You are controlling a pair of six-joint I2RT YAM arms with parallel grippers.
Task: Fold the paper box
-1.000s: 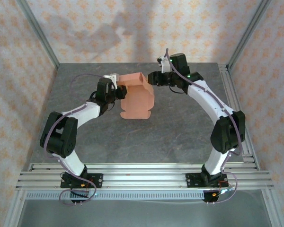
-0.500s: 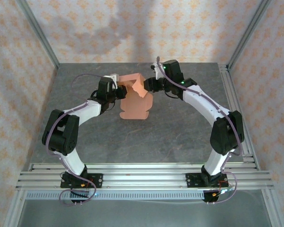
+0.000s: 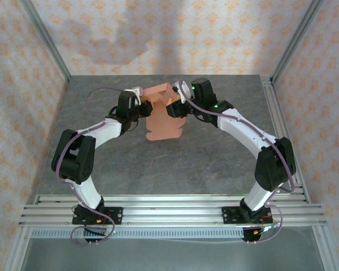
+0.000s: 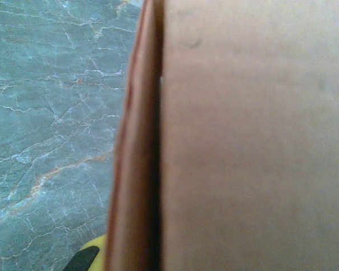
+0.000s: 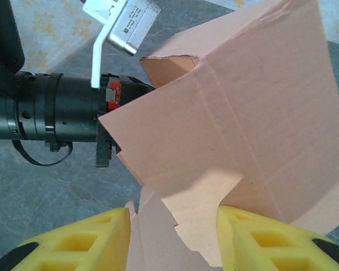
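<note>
Top external view: the grey marbled table (image 3: 101,164) runs out to patterned walls (image 3: 158,34) on three sides and to aluminium rails (image 3: 169,206) at the near edge. A broad stretch of its surface lies open between those rails and the paper box (image 3: 165,121). The box sits at the far middle of the table, between the two arms. Its far end is raised into a part-formed hollow and its flat panel reaches toward the near side.

The left gripper (image 3: 143,107) is closed tight on the box's left edge. The right gripper (image 3: 174,106) meets the box from the right.

The right wrist view looks at the box from the side. It shows the creased wall (image 5: 243,113) and the mouth of the hollow (image 5: 172,68), with the left arm's black wrist (image 5: 51,116) reaching in behind. The right gripper's yellow pads (image 5: 79,240) stand well apart with a loose card flap between them, unclamped.

The left wrist view shows the card edge-on, close up, against the table, with a yellow pad tip (image 4: 97,244) beside it.
</note>
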